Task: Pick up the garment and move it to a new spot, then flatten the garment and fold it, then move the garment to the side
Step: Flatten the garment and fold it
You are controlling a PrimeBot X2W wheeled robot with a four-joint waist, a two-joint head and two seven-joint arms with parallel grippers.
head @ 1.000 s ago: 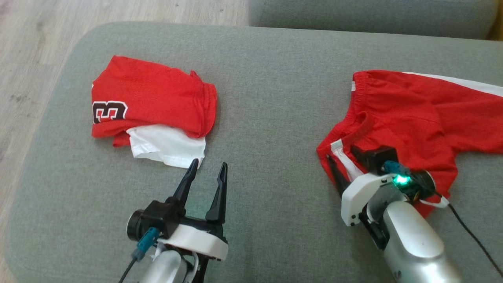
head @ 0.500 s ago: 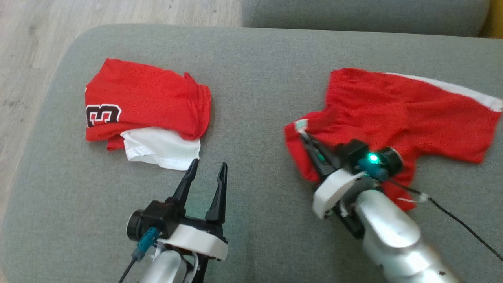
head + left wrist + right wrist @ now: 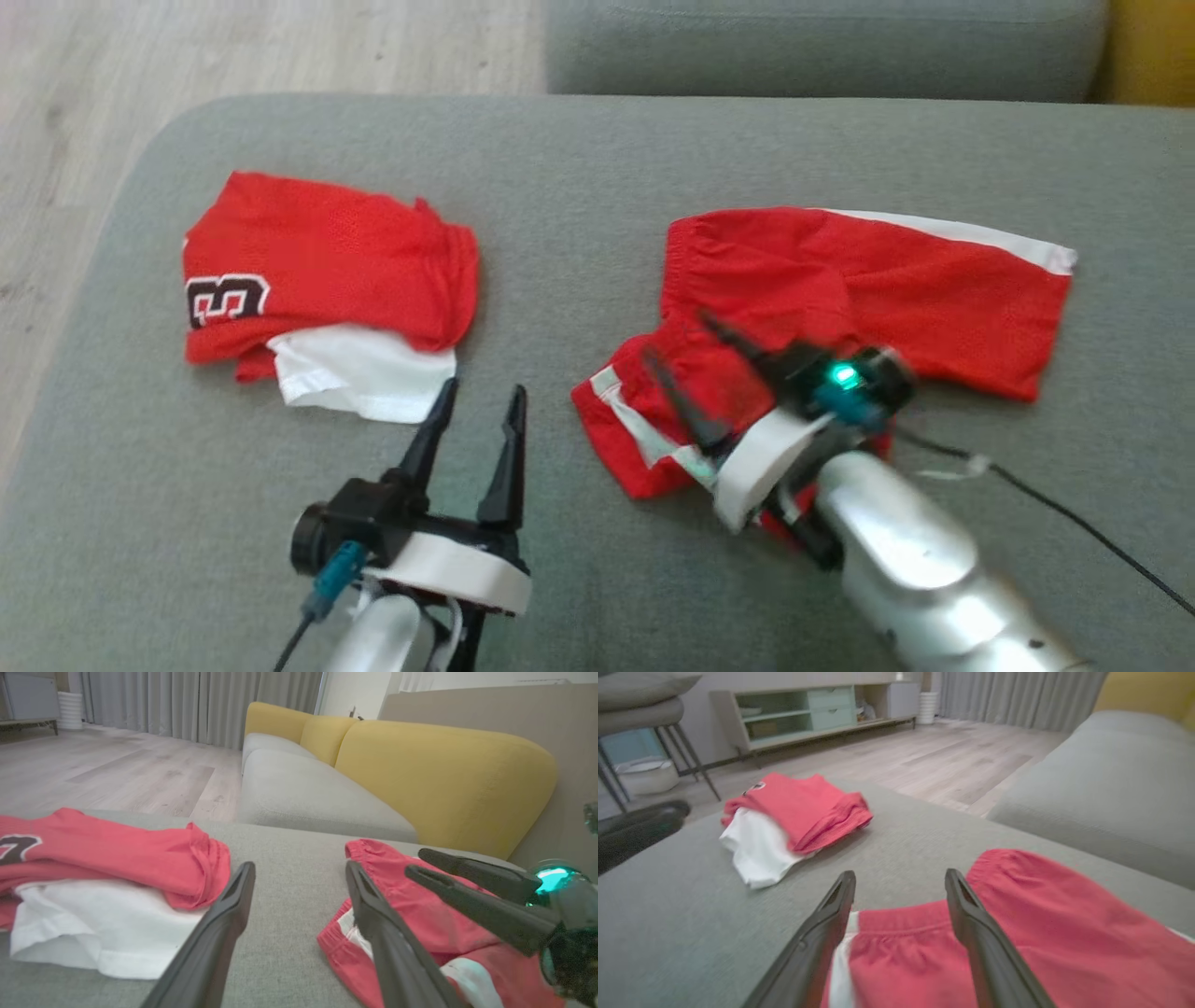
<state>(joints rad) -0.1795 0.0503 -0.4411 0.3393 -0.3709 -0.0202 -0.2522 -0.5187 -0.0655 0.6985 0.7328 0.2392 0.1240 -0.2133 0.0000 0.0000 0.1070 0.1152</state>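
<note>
Garment (image 3: pixel 887 280): directly under right gripper (image 3: pixel 677 338), jaws wide and empty over its left end; long axis running rightward across grey cushion (image 3: pixel 579 168). Left gripper (image 3: pixel 482 387) wide too, empty, farther off, near folded jersey (image 3: pixel 317 252). Nearer arm for next grasp: right.

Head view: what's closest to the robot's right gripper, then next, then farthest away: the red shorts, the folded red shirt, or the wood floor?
1. Red shorts: right under the right gripper, on the right side of the couch.
2. Folded red shirt: across the couch, on its left side.
3. Wood floor: past the couch's far left edge.
</note>
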